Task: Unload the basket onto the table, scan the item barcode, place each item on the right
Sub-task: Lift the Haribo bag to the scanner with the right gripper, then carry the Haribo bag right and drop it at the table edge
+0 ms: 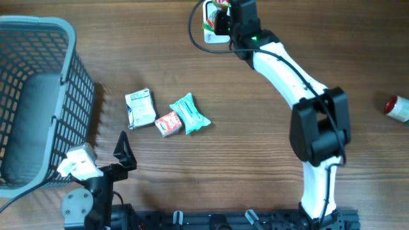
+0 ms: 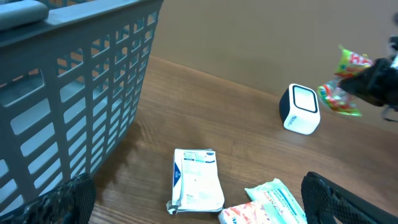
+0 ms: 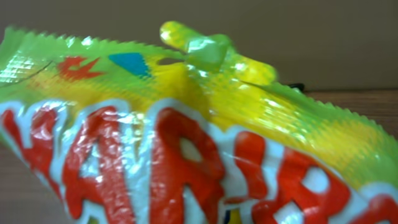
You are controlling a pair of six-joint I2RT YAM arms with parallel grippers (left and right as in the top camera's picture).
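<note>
Right wrist view: the yellow-green crinkled plastic bag with red lettering (image 3: pixel 186 143) filled the frame, blurred, cropped at left, right and bottom. Overhead view: the grey plastic lattice basket (image 1: pixel 77 89) was cut by the left edge, the red-and-white cylindrical object (image 1: pixel 397 107) by the right. Left wrist view: its own black fingers (image 2: pixel 348 199) were cropped at the bottom corners; print on the flat white packet (image 2: pixel 198 180) was illegible.

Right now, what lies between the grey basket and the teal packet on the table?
The overhead view shows a white pouch and a small red-and-white packet lying between the grey basket and the teal packet.
</note>
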